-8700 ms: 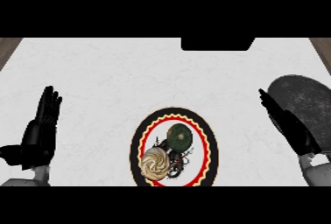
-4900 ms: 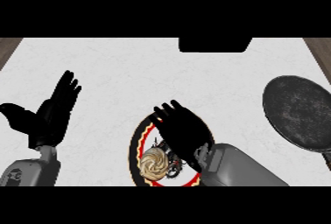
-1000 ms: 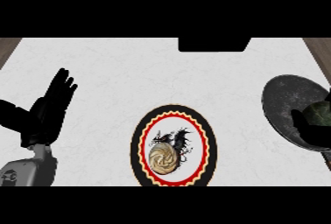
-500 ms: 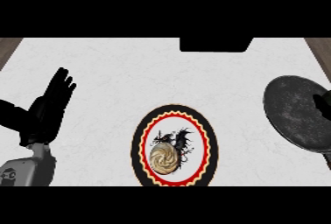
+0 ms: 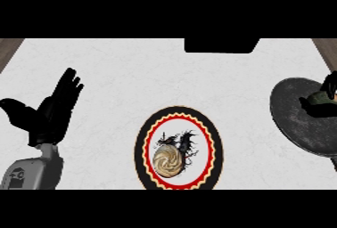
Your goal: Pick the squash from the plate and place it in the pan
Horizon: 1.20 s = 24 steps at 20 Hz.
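Observation:
The dark green squash (image 5: pixel 323 97) shows at the right edge of the head view, over the dark round pan (image 5: pixel 296 120). My right hand (image 5: pixel 310 107) is curled round it, and only fingers and a sliver of green show; most of the hand is cut off by the edge. The round plate (image 5: pixel 146 143), black-rimmed with a red ring, a dragon drawing and a beige swirl, lies in the middle of the white counter with no squash on it. My left hand (image 5: pixel 49 113) rests open at the left, fingers up, well away from the plate.
A black block (image 5: pixel 220 45) sits at the counter's back edge, right of centre. Brown strips (image 5: pixel 10 46) show at the far corners beyond the white top. The pan reaches past the right edge of the view.
The squash left the plate in my right hand and went to the pan. Over the last second that hand stayed over the pan at the right edge, shifting slightly. The left hand shifted slightly to the right.

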{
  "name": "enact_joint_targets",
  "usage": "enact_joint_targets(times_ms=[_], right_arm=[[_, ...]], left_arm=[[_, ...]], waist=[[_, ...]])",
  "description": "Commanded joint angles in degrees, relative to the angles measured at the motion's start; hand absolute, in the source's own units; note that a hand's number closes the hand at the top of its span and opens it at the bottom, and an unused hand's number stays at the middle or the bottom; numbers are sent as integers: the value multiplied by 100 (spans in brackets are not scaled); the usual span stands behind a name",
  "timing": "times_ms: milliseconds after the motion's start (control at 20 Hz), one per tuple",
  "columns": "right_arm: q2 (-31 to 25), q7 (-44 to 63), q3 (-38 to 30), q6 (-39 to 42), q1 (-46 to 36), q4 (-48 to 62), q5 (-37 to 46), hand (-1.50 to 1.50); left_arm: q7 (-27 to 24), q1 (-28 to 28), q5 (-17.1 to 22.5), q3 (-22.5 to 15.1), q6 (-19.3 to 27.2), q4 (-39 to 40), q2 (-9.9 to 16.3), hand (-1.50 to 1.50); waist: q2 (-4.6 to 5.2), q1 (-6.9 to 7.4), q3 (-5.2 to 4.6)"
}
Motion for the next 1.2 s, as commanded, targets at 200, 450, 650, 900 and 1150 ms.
enact_joint_targets(times_ms=[200,450,650,900,1150], right_arm=[[-211,95,-384,11,-562,2042,-252,-150],[-458,-868,-609,-218,-682,2906,-649,-150],[-429,-1161,-1196,-25,-796,2834,-1420,-150],[-1138,-1590,-2092,1218,-626,3141,-2495,-150],[-1784,-1774,-2532,2548,-237,3395,-3159,-150]], left_arm=[[118,-233,47,89,29,136,-8,0],[-90,-16,89,144,-194,162,75,0],[-155,220,197,250,-206,-114,82,0],[171,221,-10,62,18,-309,-16,0],[36,68,-56,156,39,-68,22,0]], waist=[[-1,-14,0],[0,-19,1],[-13,-24,2],[-33,-109,9],[-41,-174,-1]])
